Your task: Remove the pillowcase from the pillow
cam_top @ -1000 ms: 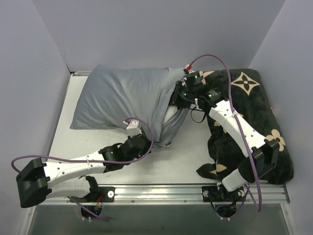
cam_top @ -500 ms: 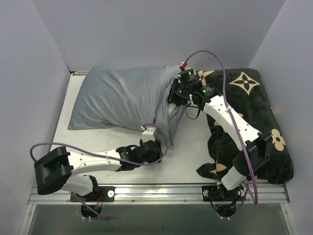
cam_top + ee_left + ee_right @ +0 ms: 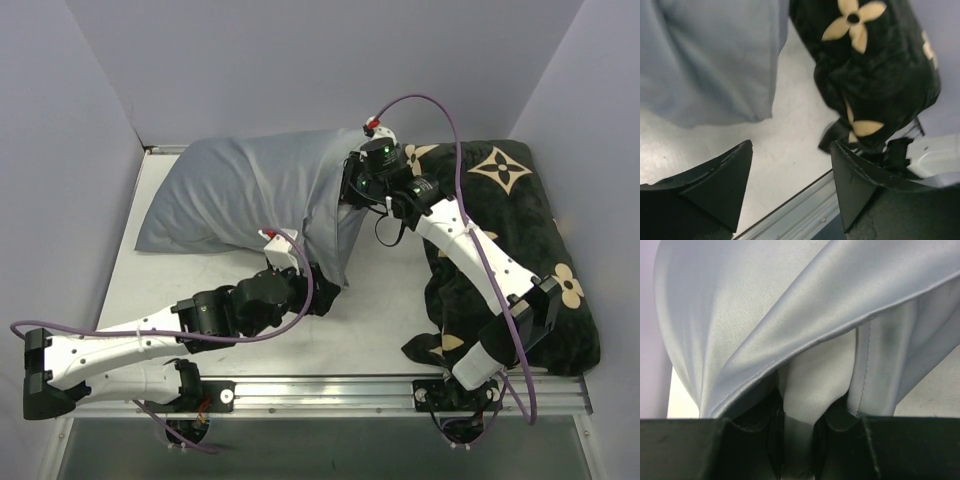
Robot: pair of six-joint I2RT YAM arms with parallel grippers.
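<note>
The pillowcase (image 3: 240,195) covers nearly the whole pillow (image 3: 801,375), so I think most work is left. My right gripper (image 3: 801,415) pinches the pillow; my left gripper (image 3: 790,147) gapes empty beside it.

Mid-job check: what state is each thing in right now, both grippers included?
Blue-grey cloth pillowcase: not yet off, open end facing right.
Plump white pillow: almost wholly covered; pale fold showing at the opening.
Black cushion with tan flower motifs: crumpled, lying at the right.
Left gripper: jaws open, empty.
Right gripper: jaws shut on that pale fold, seemingly the pillow.
</note>
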